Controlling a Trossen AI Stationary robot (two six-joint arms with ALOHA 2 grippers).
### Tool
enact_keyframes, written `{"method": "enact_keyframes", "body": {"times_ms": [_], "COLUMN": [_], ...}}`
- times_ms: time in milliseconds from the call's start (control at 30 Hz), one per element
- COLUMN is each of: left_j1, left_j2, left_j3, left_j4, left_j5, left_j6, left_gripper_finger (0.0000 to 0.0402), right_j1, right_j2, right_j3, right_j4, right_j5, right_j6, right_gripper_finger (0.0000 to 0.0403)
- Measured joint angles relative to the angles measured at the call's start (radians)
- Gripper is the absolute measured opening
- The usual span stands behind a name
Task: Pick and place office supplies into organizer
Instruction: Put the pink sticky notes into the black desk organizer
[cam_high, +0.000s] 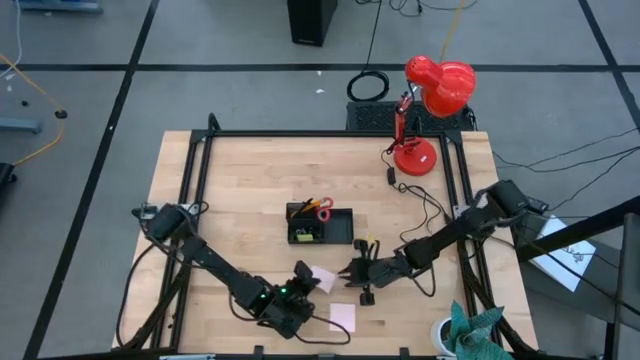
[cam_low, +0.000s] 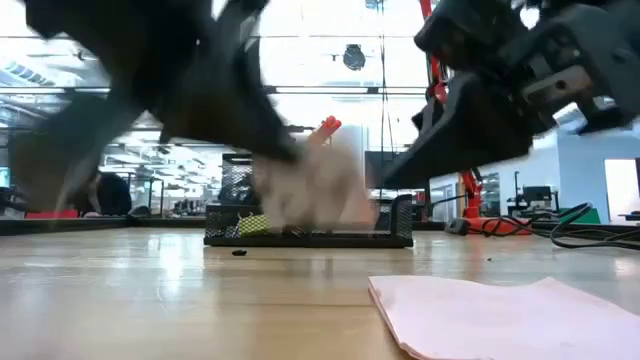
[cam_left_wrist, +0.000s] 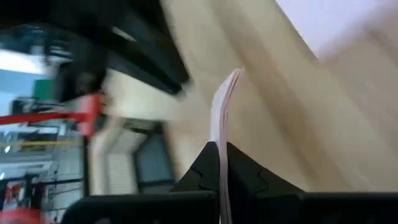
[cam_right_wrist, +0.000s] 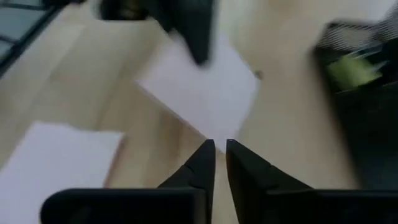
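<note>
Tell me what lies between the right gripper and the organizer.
In the high view, only bare wooden table separates the right gripper from the organizer; the pink sticky-note pad held by the left gripper lies off to the side.

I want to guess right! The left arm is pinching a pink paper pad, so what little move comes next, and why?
Probably pass it to the right gripper. The left gripper is shut on the pink sticky-note pad, which is off the table but not yet over the tray. The right gripper, slightly open, is empty and opening to take it.
</note>
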Motion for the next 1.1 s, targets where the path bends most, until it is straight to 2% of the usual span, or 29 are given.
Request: {"method": "enact_keyframes", "body": {"times_ms": [100,267,500,733,900,1100], "left_j1": [-0.007,-0.012,0.015,0.041,0.053,0.076], "left_j2": [-0.031,-0.035,-0.035,-0.036,-0.037,-0.037], "left_j3": [0.008,0.004,0.006,0.007,0.008,0.008], "left_j4": [0.022,0.022,0.036,0.116,0.189,0.251], "left_j5": [-0.04,-0.119,-0.121,-0.113,-0.112,-0.084], "left_j6": [-0.039,-0.058,-0.114,-0.102,-0.05,-0.011], "left_gripper_finger": [0.0009,0.0005,0.0004,0.0005,0.0011,0.0005], "right_j1": [0.026,0.091,0.173,0.169,0.164,0.164], "right_j2": [-0.064,-0.111,-0.109,-0.097,-0.097,-0.09], "right_j3": [0.0,0.0,0.001,0.001,0.001,0.003], "right_j4": [-0.06,-0.046,-0.021,-0.02,0.0,0.024], "right_j5": [0.097,0.192,0.357,0.403,0.413,0.433], "right_j6": [-0.006,-0.089,-0.246,-0.267,-0.273,-0.291], "right_gripper_finger": [0.0045,0.0069,0.0144,0.0211,0.0218,0.0199]}}
